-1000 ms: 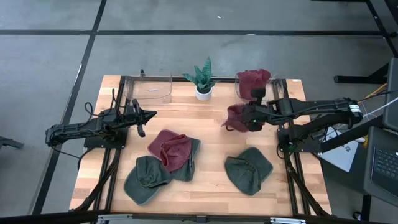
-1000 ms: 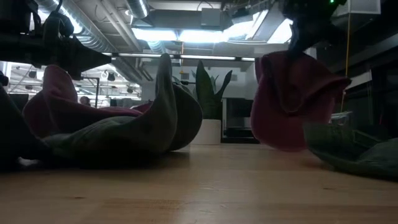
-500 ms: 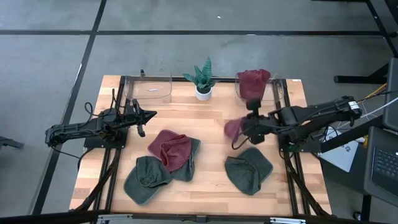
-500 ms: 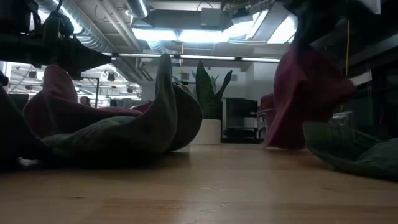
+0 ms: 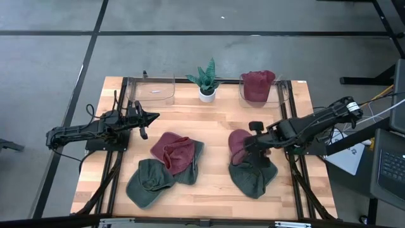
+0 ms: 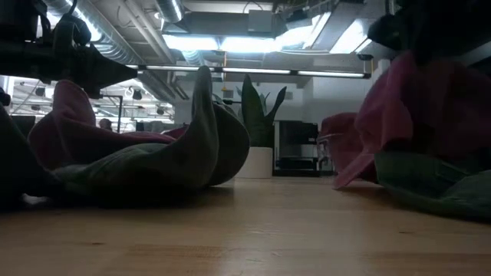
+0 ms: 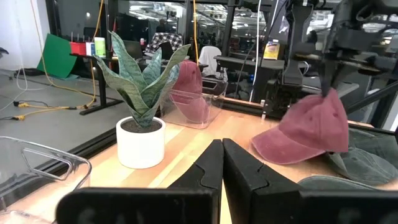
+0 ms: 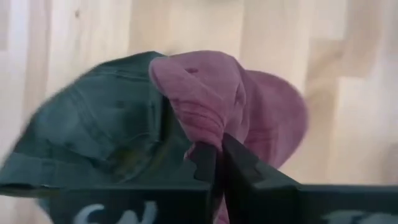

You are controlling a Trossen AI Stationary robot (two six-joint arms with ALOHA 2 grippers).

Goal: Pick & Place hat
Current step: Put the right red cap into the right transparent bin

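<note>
Near edge of wooden table point(image 5: 215, 120), about 7 o'clock: a green cap point(image 5: 149, 182), lapping into a maroon cap point(image 5: 173, 152) piled on another green one, toward table centre. At 4 to 5 o'clock lies a green hat point(image 5: 253, 174); the red hat point(image 5: 239, 143) hangs from the right gripper over its far inner edge, brim toward the table. Right gripper point(image 5: 250, 146) holds this hat up, fingers pressed nearly together with a fold of the red cloth pinched between them. At 9 o'clock, left gripper point(image 5: 149, 117) hovers idle, fingers closed, holding nothing. Far edge, 12 o'clock: potted plant point(image 5: 207, 80); clear bin point(image 5: 155, 89) at 11, another clear bin point(image 5: 257, 87) at 1 holding a maroon cap
</note>
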